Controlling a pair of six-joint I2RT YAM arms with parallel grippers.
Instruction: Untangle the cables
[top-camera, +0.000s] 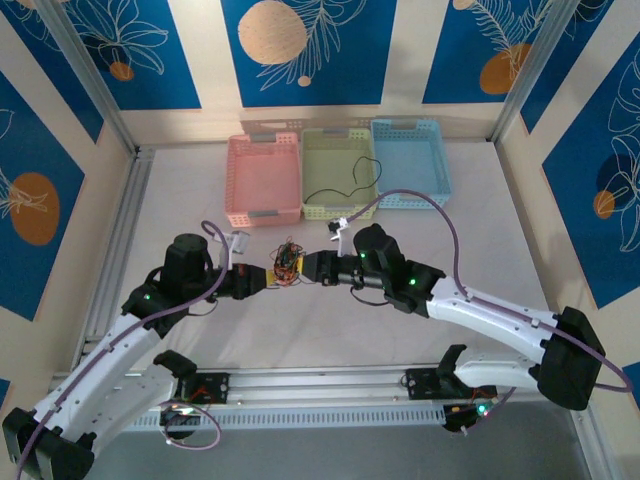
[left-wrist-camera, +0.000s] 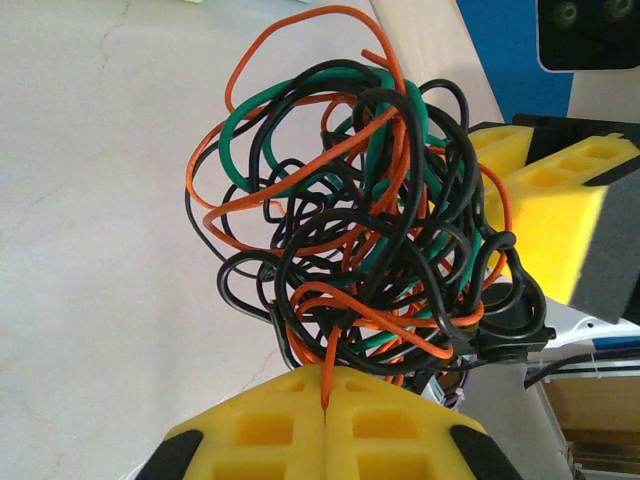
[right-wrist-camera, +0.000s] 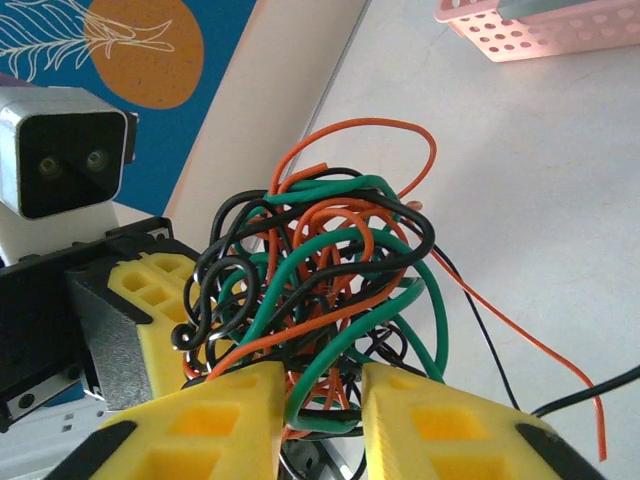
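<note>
Left gripper is clamping the cables tight while right gripper, part-open, is straddling them opposite, needing closure before pulling.

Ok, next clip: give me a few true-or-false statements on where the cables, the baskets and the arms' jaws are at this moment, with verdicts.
1. The cable clump sits between the two arms' jaws. True.
2. The left arm's jaws stand wide open. False: they are shut on an orange wire of the clump.
3. The clump is all black wire. False: it mixes black, orange and green wires.
4. A pink basket, a yellow-green basket and a blue basket stand in a row beyond the clump. True.
5. A loose black cable lies in the pink basket. False: it lies in the yellow-green one.
</note>
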